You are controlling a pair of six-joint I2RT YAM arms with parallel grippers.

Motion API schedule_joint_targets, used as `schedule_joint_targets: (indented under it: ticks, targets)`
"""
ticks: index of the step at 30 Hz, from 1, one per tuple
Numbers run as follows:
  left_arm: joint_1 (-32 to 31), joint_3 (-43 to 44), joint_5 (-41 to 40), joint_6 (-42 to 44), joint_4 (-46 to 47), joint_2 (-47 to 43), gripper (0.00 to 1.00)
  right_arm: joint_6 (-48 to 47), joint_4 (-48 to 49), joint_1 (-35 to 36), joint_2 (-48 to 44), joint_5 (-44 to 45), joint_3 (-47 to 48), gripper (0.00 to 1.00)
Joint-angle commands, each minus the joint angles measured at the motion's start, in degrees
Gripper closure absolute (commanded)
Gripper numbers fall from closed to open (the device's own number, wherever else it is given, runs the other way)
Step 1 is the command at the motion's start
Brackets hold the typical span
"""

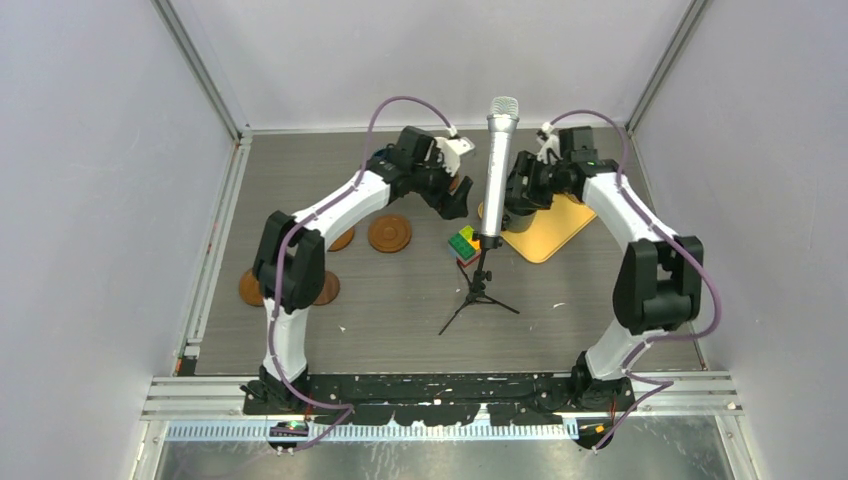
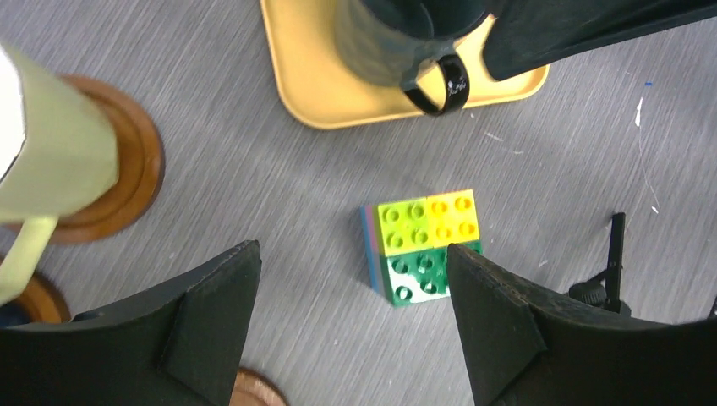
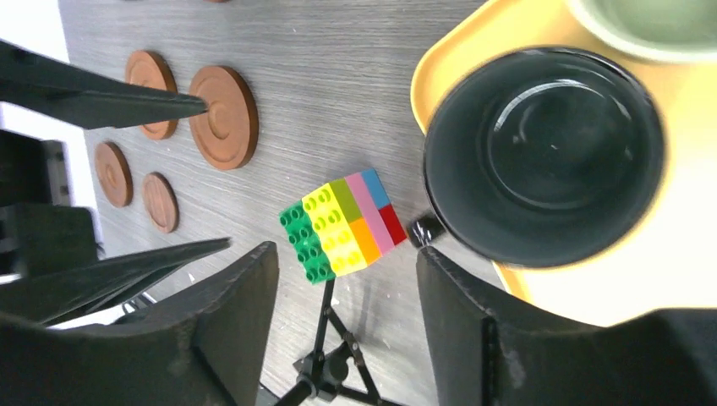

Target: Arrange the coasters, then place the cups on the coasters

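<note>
Grey wood-grain table (image 1: pixel 400 300) carries a yellow tray (image 2: pixel 313 93) at its far right, where a dark grey-green mug (image 3: pixel 541 152) stands beside a pale green mug (image 3: pixel 651 25). Left gripper (image 2: pixel 353 254) and right gripper (image 3: pixel 347 252) both hover with fingers spread, gripping nothing. A yellowish mug (image 2: pixel 51 152) sits on a coaster (image 2: pixel 127 169). Four other coasters (image 3: pixel 224 117) lie on the table's left part, and a coloured block (image 2: pixel 423 245) lies between them and the tray.

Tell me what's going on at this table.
Mid-task, and nothing is held. The left gripper is open and empty over a toy block, beside a pale cup that stands on a coaster. The right gripper is open next to a dark cup on the yellow tray. Several coasters lie bare.
</note>
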Motion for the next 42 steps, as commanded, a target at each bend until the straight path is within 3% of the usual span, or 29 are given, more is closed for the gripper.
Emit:
schedule_joint_targets:
  ticks: [1, 7, 14, 22, 29, 38, 42]
  targets:
    - [-3.4, 8.4, -2.8, 2.1, -5.0, 4.5, 0.18, -1.0, 0.1, -5.5, -10.9, -1.3, -2.9, 0.31]
    - [-6.7, 17.3, -5.5, 2.8, -9.0, 11.4, 0.17, -1.2, -2.2, -15.3, -17.0, -2.6, -7.4, 0.18]
    - [-10.6, 23.6, -6.7, 2.7, -11.5, 16.9, 0.15, -0.3, -2.2, -21.0, -19.3, -5.3, -9.4, 0.18]
    - [-13.4, 31.3, -13.8, 0.7, -12.4, 23.6, 0.14, 0.3, -1.8, -22.0, -19.0, -6.4, -9.2, 0.18]
    - [-13.5, 43.4, -20.1, -0.3, -18.0, 31.6, 0.27, 0.4, -1.6, -22.6, -19.2, -6.8, -9.2, 0.18]
    - [-13.5, 42.6, -20.1, 0.9, -18.2, 32.3, 0.54, 0.3, -1.6, -23.0, -18.6, -7.6, -9.2, 0.18]
    - [-13.3, 40.7, -19.2, 0.8, -16.7, 30.5, 0.73, 0.1, -1.6, -23.1, -18.6, -7.6, -9.4, 0.18]
